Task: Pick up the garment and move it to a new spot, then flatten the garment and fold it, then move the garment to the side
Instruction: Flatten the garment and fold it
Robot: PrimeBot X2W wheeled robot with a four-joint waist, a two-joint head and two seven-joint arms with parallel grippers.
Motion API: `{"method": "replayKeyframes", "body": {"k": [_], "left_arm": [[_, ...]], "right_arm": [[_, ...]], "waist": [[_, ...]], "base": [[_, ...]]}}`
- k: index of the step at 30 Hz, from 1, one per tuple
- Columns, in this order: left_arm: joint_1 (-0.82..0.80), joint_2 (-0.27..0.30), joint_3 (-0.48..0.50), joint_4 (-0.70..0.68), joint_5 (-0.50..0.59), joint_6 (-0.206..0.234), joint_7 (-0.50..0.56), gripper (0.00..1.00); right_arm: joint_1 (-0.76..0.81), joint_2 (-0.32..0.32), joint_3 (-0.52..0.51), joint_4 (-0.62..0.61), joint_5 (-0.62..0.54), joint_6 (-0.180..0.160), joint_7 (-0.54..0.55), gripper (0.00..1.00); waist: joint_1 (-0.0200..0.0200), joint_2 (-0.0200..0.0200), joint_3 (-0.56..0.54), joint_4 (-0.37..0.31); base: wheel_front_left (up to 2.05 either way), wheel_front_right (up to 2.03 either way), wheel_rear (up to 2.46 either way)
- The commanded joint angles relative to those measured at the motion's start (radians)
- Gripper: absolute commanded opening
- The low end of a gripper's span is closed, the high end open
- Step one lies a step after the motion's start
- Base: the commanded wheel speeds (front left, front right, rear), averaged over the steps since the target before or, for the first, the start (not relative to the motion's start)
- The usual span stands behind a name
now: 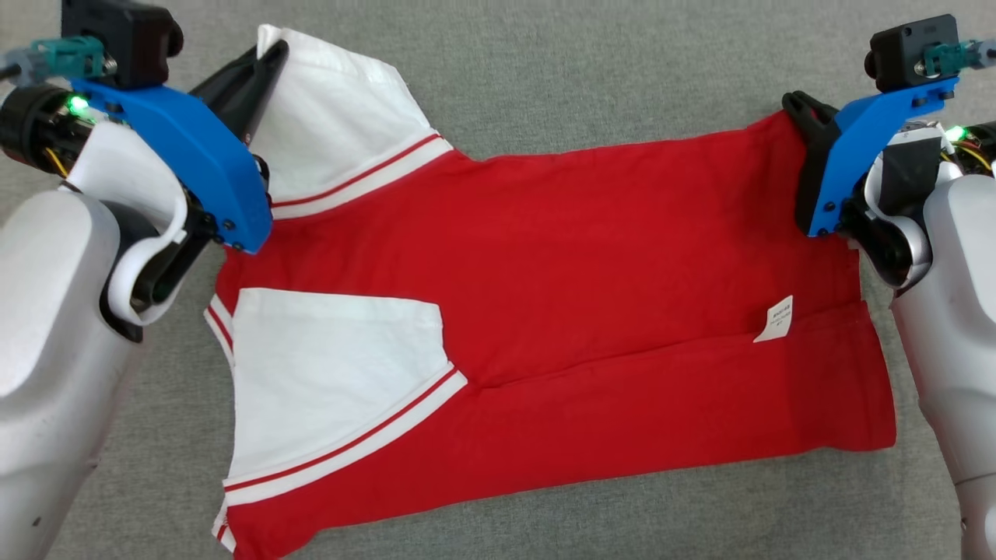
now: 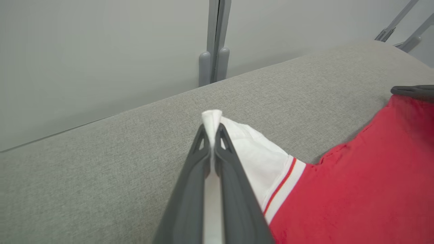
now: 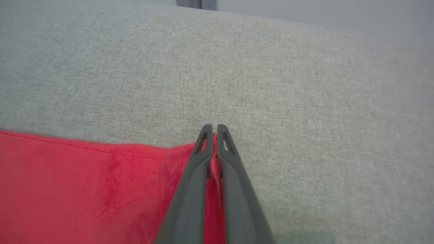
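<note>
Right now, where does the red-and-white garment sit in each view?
Head view: garment spread across the centre.
Left wrist view: lower right, white sleeve pinched in the left hand.
Right wrist view: lower left, red corner pinched in the right hand.
Shared landmark: the grey cloth surface.

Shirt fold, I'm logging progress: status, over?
Left gripper shut on sleeve. Right gripper shut on hem corner. Shirt spread on grey cloth. Nothing in the way.

One shirt (image 1: 591, 272) is lying on one tabletop (image 1: 583, 78). Two white sleeves are showing at the shirt's left end: the far sleeve (image 1: 334, 117) and the near sleeve (image 1: 327, 373). One label (image 1: 776, 319) is sitting near the shirt's right end. Two end effectors are flanking the shirt: left end effector (image 1: 268, 54), right end effector (image 1: 797, 101).
</note>
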Motion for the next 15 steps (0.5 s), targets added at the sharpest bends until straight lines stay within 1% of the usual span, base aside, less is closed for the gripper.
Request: {"method": "replayKeyframes", "body": {"k": [1,7,11,15], "left_arm": [[0.018,-0.001,0.0,-0.01,-0.009,-0.004,-0.014,0.0],[0.124,0.011,0.004,-0.089,-0.036,-0.007,-0.081,0.0],[0.234,0.034,0.009,-0.169,-0.053,0.008,-0.127,0.0],[0.362,0.053,0.009,-0.255,-0.07,0.037,-0.168,0.0]], "right_arm": [[0.02,-0.013,0.003,-0.005,-0.002,0.0,-0.022,0.0],[0.112,-0.035,0.027,-0.051,0.023,0.0,-0.116,0.0],[0.198,-0.055,0.016,-0.103,0.037,0.0,-0.165,0.0],[0.301,-0.069,-0.028,-0.161,0.044,0.0,-0.191,0.0]], "waist": [[0.0,0.0,-0.013,0.0],[0.0,0.0,-0.086,0.021],[0.0,0.0,-0.146,0.037],[0.0,0.0,-0.204,0.053]], "base": [[0.0,0.0,0.0],[0.0,0.0,0.0],[0.0,0.0,0.0],[0.0,0.0,0.0]]}}
